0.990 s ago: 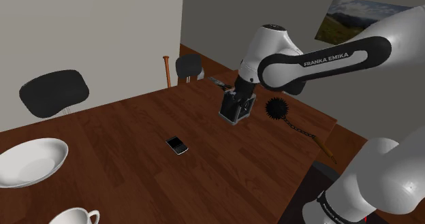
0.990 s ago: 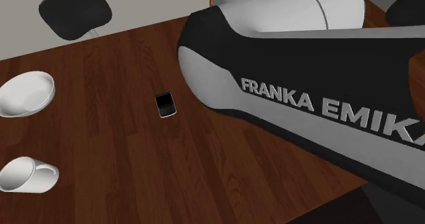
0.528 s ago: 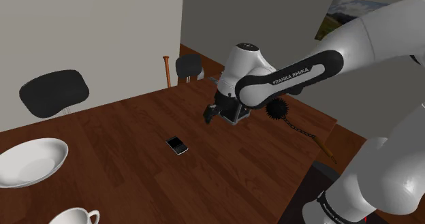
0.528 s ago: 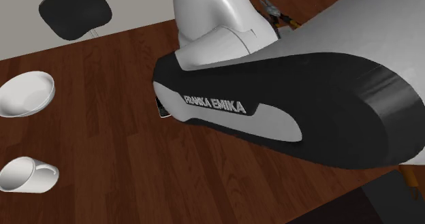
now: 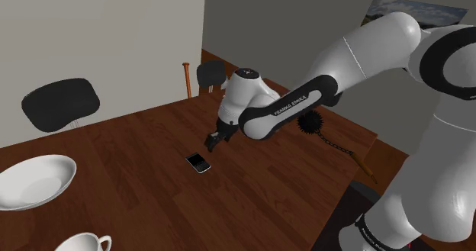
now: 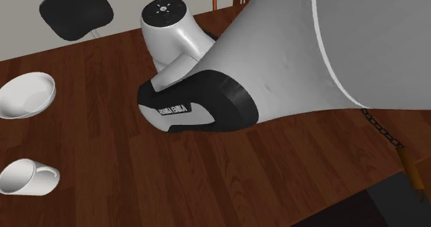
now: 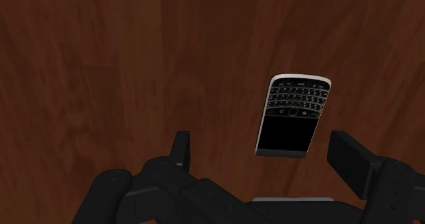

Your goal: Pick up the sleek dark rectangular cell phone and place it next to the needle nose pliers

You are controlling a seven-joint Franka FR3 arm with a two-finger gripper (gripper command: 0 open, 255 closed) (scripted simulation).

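The dark cell phone (image 5: 198, 162) with a silver rim lies flat on the brown wooden table (image 5: 137, 173), keypad and screen facing up. My black gripper (image 5: 211, 142) hangs just above it, a little toward the shoulder view's right, at the end of the white arm (image 5: 267, 112). In the wrist view the phone (image 7: 293, 117) lies on the wood just ahead of the gap in the gripper (image 7: 265, 154). The fingers (image 7: 180, 148) stand wide apart and touch nothing. In the second exterior view the arm (image 6: 276, 60) covers the phone's spot.
A white bowl (image 5: 34, 181) and a white cup (image 5: 84, 244) sit near the shoulder view's left edge. A black spiked ball (image 5: 309, 122) on a chain lies behind the arm. Black chairs (image 5: 61, 104) stand at the table's far side, beside a wooden bat (image 5: 185, 78).
The arm has swung down and toward the shoulder view's left, from beside the spiked ball to just above the phone. The phone has not moved.
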